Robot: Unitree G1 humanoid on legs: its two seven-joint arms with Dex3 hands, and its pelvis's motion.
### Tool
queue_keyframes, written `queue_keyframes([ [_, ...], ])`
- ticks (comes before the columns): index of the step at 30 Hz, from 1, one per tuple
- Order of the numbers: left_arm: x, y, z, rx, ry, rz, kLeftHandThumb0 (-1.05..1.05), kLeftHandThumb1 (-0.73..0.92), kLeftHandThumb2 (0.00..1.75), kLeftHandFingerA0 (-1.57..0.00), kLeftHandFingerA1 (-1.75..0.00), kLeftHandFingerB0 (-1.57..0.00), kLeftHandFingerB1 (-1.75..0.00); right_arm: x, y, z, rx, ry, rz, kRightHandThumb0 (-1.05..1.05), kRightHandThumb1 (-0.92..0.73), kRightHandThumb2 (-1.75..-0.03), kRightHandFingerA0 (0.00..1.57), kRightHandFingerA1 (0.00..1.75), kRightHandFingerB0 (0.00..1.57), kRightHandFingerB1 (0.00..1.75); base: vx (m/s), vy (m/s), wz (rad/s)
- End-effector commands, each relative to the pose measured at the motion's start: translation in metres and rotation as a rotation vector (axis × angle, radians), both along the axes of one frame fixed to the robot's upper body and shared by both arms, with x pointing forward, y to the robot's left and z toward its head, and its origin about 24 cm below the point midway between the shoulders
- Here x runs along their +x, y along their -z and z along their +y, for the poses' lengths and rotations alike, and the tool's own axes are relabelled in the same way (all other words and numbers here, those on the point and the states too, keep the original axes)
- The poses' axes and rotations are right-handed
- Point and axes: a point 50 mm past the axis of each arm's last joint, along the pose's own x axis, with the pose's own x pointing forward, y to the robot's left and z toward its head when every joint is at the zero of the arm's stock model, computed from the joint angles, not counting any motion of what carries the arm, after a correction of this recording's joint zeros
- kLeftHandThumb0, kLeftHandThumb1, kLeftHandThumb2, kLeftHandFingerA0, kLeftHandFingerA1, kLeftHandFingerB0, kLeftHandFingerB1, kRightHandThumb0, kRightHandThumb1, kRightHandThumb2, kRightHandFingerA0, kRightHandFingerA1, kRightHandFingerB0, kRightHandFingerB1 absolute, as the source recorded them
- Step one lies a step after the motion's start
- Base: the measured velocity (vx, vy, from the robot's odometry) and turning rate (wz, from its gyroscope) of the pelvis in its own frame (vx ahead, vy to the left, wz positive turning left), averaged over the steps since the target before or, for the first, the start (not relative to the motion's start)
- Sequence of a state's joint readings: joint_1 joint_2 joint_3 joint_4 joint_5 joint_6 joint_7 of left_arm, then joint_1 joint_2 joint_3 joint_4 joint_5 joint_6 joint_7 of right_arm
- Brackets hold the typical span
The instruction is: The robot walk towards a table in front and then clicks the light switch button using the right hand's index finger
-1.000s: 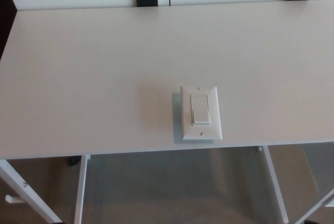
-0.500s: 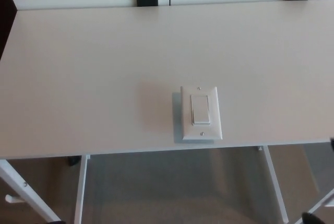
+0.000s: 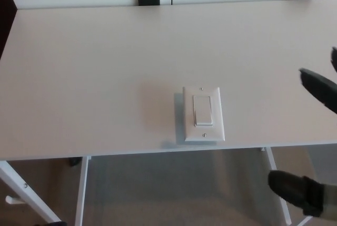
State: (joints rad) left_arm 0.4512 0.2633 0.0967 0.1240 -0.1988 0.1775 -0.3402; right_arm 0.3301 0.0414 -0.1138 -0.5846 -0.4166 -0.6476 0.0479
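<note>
Switch (image 3: pixel 203 114) untouched; right hand (image 3: pixel 310 136) apart, fingers (image 3: pixel 318 86) spread.

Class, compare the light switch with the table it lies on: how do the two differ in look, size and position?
The light switch is a small raised plate with a rocker and two screws; the table is a broad, flat, plain surface. The light switch sits near the front edge, right of centre, while the table spans almost the whole view. Both are white or off-white and rectangular.

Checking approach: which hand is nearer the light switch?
Right. The right hand is at the picture's right edge, apart from the light switch; the left hand is barely in view.
</note>
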Motion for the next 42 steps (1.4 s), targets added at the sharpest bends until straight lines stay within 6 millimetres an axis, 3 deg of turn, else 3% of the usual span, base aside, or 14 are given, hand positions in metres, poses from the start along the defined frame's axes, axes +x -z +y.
queue_keyframes([
  [1,0.003,-0.004,0.010,0.033,0.018,0.017,-0.31,0.77,0.61,-0.36,-0.42,-0.34,-0.39,0.063,0.026,0.022,-0.767,0.175,0.168,-0.94,-0.56,-0.90,0.08,0.09,0.24,0.41,0.00,0.000,0.00],
  [3,0.004,-0.005,0.009,0.035,0.022,0.014,-0.31,0.77,0.62,-0.37,-0.41,-0.34,-0.38,0.069,0.029,0.026,-0.790,0.179,0.181,-0.81,-0.47,-0.86,0.06,0.23,0.23,0.42,0.00,0.000,0.00],
  [5,0.006,-0.006,0.009,0.041,0.025,0.012,-0.32,0.77,0.62,-0.39,-0.42,-0.35,-0.39,0.076,0.033,0.031,-0.810,0.183,0.185,-0.90,-0.52,-0.88,0.06,0.11,0.23,0.41,0.00,0.000,0.00],
  [6,0.008,-0.006,0.008,0.043,0.024,0.011,-0.32,0.78,0.61,-0.39,-0.42,-0.36,-0.39,0.081,0.036,0.034,-0.830,0.186,0.192,-0.78,-0.45,-0.88,0.01,0.20,0.18,0.42,0.00,0.000,0.00],
  [16,0.010,-0.008,0.007,0.043,0.033,0.003,-0.32,0.79,0.61,-0.40,-0.43,-0.37,-0.39,0.097,0.054,0.047,-0.975,0.241,0.224,-0.82,-0.47,-0.87,0.06,0.19,0.15,0.38,0.00,0.000,0.00],
  [19,0.011,-0.008,0.007,0.044,0.036,0.002,-0.32,0.79,0.61,-0.39,-0.43,-0.36,-0.39,0.098,0.057,0.048,-0.973,0.241,0.242,-0.81,-0.45,-0.86,0.06,0.17,0.16,0.38,0.00,0.000,0.00],
  [20,0.011,-0.008,0.007,0.048,0.040,0.004,-0.31,0.79,0.62,-0.39,-0.42,-0.36,-0.38,0.098,0.059,0.049,-0.977,0.236,0.255,-0.85,-0.53,-0.60,0.00,0.26,0.21,0.29,0.00,0.000,0.00],
  [21,0.010,-0.009,0.007,0.048,0.039,0.004,-0.30,0.79,0.63,-0.40,-0.43,-0.35,-0.39,0.097,0.061,0.050,-0.986,0.238,0.261,-0.85,-0.53,-0.58,0.00,0.28,0.21,0.29,0.00,0.000,0.00],
  [26,0.010,-0.008,0.008,0.049,0.043,0.005,-0.31,0.77,0.63,-0.40,-0.44,-0.35,-0.39,0.095,0.071,0.054,-1.007,0.226,0.312,-0.78,-0.39,-0.53,0.00,0.27,0.19,0.28,0.00,0.000,0.00],
  [27,0.010,-0.008,0.007,0.044,0.040,0.005,-0.29,0.78,0.63,-0.39,-0.44,-0.35,-0.39,0.093,0.075,0.054,-1.007,0.216,0.332,-0.63,-0.23,-0.58,0.07,0.16,0.16,0.30,0.00,0.000,0.00],
  [30,0.011,-0.008,0.007,0.043,0.045,0.000,-0.29,0.79,0.62,-0.38,-0.43,-0.35,-0.39,0.091,0.078,0.055,-1.022,0.204,0.354,-0.54,-0.19,-0.56,0.06,0.14,0.15,0.30,0.00,0.000,0.00],
  [31,0.011,-0.008,0.007,0.044,0.045,-0.001,-0.30,0.79,0.62,-0.38,-0.42,-0.35,-0.38,0.091,0.080,0.056,-1.029,0.197,0.364,-0.58,-0.24,-0.52,0.00,0.23,0.14,0.27,0.00,0.000,0.00],
  [34,0.012,-0.010,0.006,0.049,0.050,-0.003,-0.28,0.80,0.63,-0.40,-0.43,-0.35,-0.39,0.089,0.085,0.057,-1.058,0.197,0.385,-0.53,-0.21,-0.58,0.04,0.14,0.12,0.30,0.00,0.000,0.00],
  [42,0.013,-0.012,0.006,0.043,0.060,-0.010,-0.28,0.80,0.63,-0.36,-0.42,-0.34,-0.38,0.087,0.092,0.054,-1.110,0.256,0.400,-0.61,-0.30,-0.54,0.00,0.22,0.12,0.27,0.00,0.000,0.00],
])
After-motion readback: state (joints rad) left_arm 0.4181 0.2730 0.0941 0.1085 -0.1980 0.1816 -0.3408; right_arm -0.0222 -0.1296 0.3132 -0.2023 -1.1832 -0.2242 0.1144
